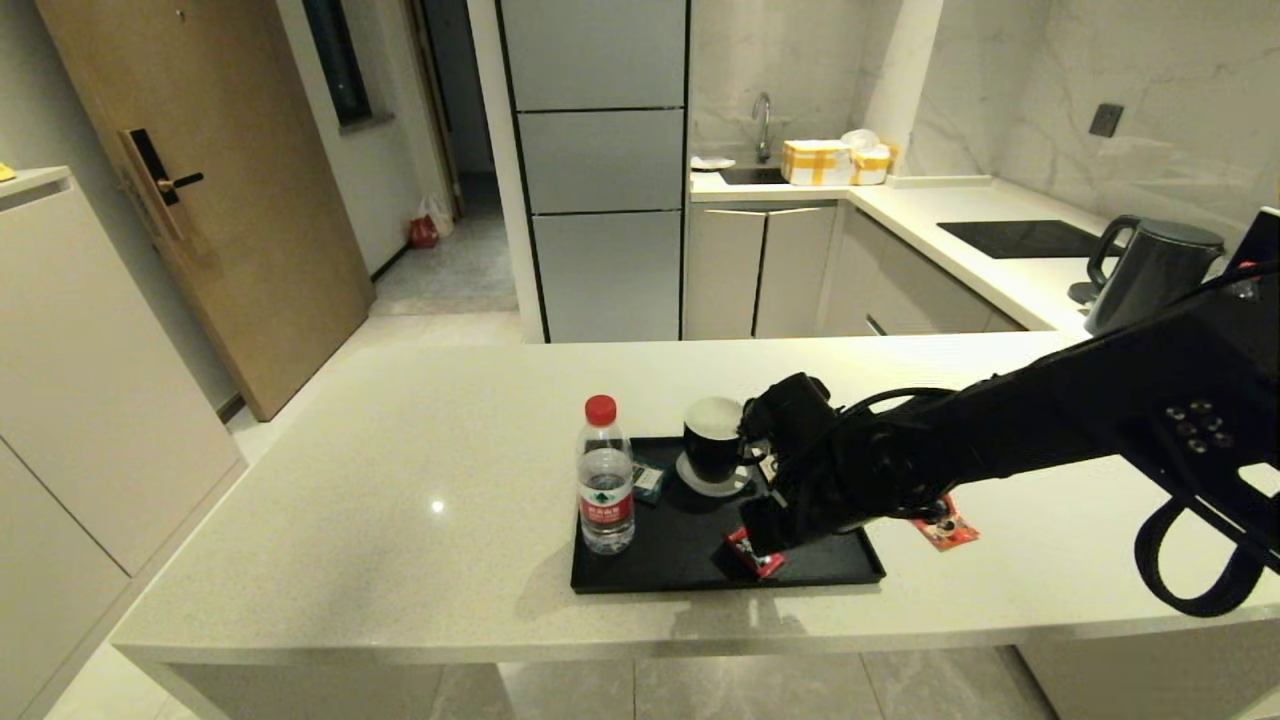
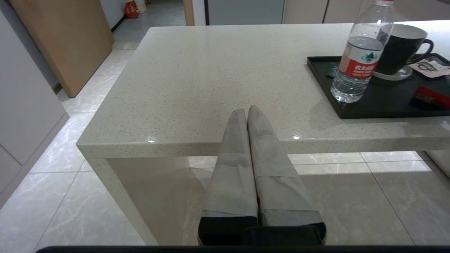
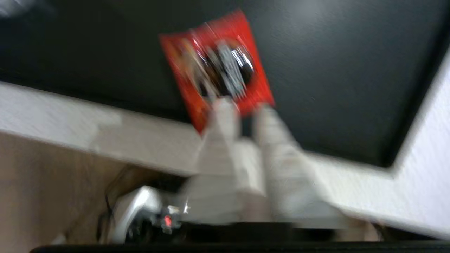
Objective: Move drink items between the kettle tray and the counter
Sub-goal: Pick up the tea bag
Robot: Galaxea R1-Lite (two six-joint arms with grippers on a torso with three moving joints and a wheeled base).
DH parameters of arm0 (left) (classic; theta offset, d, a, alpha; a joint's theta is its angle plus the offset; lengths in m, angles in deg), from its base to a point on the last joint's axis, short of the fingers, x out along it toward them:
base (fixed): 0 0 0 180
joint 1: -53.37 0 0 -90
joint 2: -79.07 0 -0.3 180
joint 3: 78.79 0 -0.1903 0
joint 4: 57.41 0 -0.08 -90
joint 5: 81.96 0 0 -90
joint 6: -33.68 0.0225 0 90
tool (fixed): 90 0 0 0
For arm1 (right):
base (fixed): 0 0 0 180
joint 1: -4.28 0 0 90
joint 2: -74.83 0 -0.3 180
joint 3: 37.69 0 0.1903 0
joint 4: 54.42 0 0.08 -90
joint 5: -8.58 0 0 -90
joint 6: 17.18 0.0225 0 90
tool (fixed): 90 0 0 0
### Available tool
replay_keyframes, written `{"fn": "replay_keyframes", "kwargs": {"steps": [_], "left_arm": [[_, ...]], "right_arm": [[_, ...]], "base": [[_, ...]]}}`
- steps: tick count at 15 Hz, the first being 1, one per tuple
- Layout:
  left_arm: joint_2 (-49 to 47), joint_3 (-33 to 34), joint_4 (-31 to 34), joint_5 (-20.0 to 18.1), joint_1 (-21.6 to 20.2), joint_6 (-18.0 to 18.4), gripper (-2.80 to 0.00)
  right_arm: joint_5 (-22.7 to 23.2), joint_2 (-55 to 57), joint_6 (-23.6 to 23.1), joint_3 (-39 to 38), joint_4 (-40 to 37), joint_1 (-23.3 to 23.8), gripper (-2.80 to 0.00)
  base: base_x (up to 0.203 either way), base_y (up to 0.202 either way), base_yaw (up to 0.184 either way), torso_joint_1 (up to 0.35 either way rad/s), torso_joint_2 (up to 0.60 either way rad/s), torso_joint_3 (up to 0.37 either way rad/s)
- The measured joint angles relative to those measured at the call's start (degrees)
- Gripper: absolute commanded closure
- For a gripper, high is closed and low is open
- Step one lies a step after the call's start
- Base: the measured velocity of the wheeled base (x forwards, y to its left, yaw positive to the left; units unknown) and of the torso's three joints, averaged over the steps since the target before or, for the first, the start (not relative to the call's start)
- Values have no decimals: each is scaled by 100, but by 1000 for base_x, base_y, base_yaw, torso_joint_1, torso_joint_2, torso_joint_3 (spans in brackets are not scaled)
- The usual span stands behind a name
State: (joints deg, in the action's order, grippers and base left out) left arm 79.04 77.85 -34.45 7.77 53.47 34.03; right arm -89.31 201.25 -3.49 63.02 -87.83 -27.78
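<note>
Reaching across from the right, the right arm (image 1: 1000,440) hangs over the front half of the tray (image 1: 640,575), with the right tool (image 1: 765,545) low above the tray floor near its front rim

Right tool: the wrist view shows two pale fingers (image 3: 225,119) with a narrow gap between them, tips at the lower edge of a red sachet (image 3: 218,66). View is blurred; cannot tell whether the fingers pinch the sachet or stand just off it. In the head view this sachet (image 1: 752,552) lies tilted on the tray floor right at the tool

Second red sachet (image 1: 945,525) lies on the table (image 1: 400,500) just right of the tray, partly under the arm

Tray sits near the front edge of the table. On it:
- water bottle (image 1: 605,480), red cap, upright at the left side
- small dark packet (image 1: 648,482) just right of the bottle
- black mug (image 1: 712,440) on a pale saucer (image 1: 700,485) toward the back
- a pale sachet (image 2: 430,66), seen from the left wrist, beside the saucer

Left tool (image 2: 248,114): fingers pressed together, nothing between them, parked off the near left corner of the table, well apart from the tray

Background: kettle (image 1: 1150,270) on the far worktop at right
</note>
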Motion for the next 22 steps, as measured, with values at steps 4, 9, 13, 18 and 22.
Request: {"fn": "replay_keyframes", "kwargs": {"steps": [4, 9, 13, 18, 22], "left_arm": [[0, 0, 0, 2, 0, -2, 0], [0, 0, 0, 1, 0, 0, 0], [0, 0, 1, -1, 0, 0, 0], [0, 0, 0, 0, 0, 0, 0], [0, 0, 0, -2, 0, -2, 0]], "right_arm": [[133, 204, -124, -135, 823, -33, -280], [155, 477, -144, -142, 1036, -50, -280], [145, 652, -131, -93, 1074, -60, -280], [119, 834, -126, -19, 1078, -71, 0], [73, 866, -109, 11, 1055, -76, 0]], "base": [[0, 0, 0, 0, 0, 0], [0, 0, 0, 0, 0, 0], [0, 0, 0, 0, 0, 0], [0, 0, 0, 0, 0, 0], [0, 0, 0, 0, 0, 0]]}}
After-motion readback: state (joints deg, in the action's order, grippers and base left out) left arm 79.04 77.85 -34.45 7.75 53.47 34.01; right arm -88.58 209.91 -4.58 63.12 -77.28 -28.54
